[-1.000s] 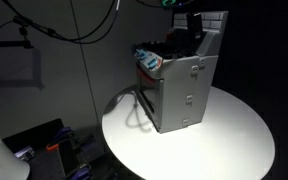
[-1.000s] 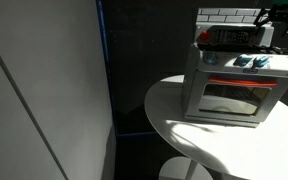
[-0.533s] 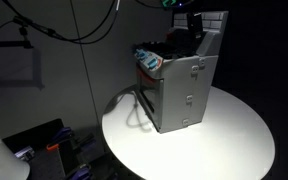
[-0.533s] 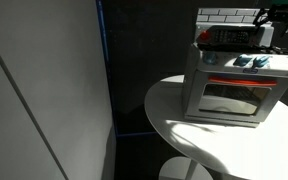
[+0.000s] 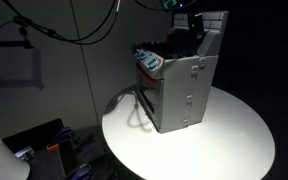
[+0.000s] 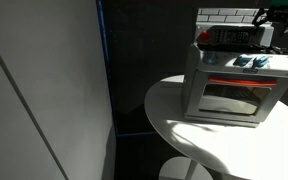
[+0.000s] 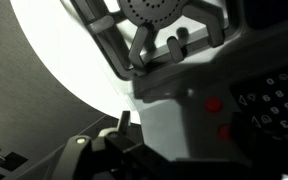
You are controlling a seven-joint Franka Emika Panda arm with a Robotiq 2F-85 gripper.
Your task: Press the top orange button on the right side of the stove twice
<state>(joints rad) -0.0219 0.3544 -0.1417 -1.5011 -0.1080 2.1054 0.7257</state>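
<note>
We start with the round white table (image 5: 219, 135), which carries the stove (image 5: 182, 92). The stove is a grey box whose oven door (image 6: 232, 98) faces us in an exterior view, with a white tiled back panel (image 6: 224, 14) rising behind its cooktop. Above the stove's top, close to that panel, hangs the gripper (image 5: 191, 22). It is dark on dark, so we cannot tell whether its jaws stand apart or together.

In the wrist view a round burner (image 7: 149, 10) sits on the stove. On the pale face beyond it are the upper button (image 7: 214, 104) and, just beside it, the lower button (image 7: 222, 130), both red-orange.

We judge the upper one our target. We want one fingertip squarely on it, clear of its neighbour, pushing gently so the light stove does not slide. We should lift fully between the two presses.

A dark keypad (image 7: 269, 95) next to the buttons bears pale marks, digits among them, and we see no brand
</note>
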